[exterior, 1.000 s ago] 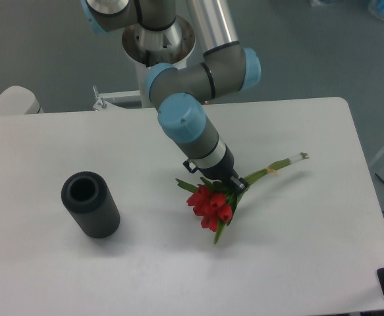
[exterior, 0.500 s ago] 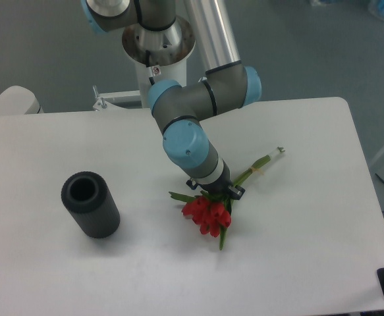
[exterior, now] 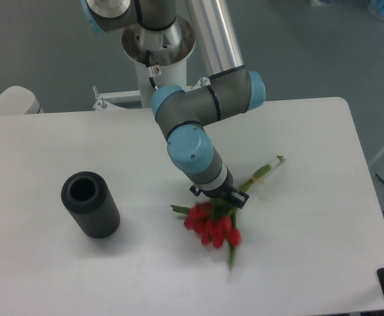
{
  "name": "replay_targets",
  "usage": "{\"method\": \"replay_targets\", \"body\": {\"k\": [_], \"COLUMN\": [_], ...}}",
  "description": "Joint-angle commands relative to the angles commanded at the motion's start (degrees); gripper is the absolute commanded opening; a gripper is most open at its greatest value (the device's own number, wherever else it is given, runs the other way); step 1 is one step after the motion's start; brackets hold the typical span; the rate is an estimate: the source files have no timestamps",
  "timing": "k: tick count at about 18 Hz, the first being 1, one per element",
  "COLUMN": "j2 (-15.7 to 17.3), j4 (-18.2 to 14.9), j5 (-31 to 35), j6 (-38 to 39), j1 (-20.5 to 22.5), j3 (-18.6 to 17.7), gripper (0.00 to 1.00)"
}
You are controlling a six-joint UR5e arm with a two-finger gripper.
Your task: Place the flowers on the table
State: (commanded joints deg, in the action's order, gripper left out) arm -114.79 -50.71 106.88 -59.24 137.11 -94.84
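Note:
The flowers, a bunch of red tulips with green stems, hang low over the white table right of centre, heads toward the front and pale stem ends pointing back right. My gripper is shut on the stems just behind the red heads, mostly hidden by the wrist. The heads look blurred by motion, and I cannot tell whether they touch the tabletop.
A black ribbed cylinder stands on the left half of the table, its open end facing up. The arm's base column stands beyond the table's far edge.
The gripper has carried the flowers toward the front of the table and lower. The stem ends have swung closer in.

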Motion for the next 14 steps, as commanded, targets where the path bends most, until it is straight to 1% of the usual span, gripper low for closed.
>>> {"method": "replay_targets", "body": {"k": [3, 5, 7, 9, 11, 13, 14], "j2": [0.3, 0.4, 0.6, 0.1, -0.3, -1.0, -1.1], "j4": [-0.6, -0.6, -0.7, -0.8, -0.7, -0.7, -0.7], "j5": [-1.0, -3.4, -6.8, -11.9, -15.3, -19.1, -21.0], "j6": [-0.3, -2.2, -4.2, -4.4, -4.7, -8.0, -10.5], "j1": [1.8, 3.2, 5.4, 8.1, 10.5, 12.4, 13.6], "j3": [3.8, 5.9, 8.1, 11.2, 13.2, 15.6, 16.2], "gripper": [1.00, 1.00, 1.00, 1.00, 1.00, 1.00, 1.00]}}
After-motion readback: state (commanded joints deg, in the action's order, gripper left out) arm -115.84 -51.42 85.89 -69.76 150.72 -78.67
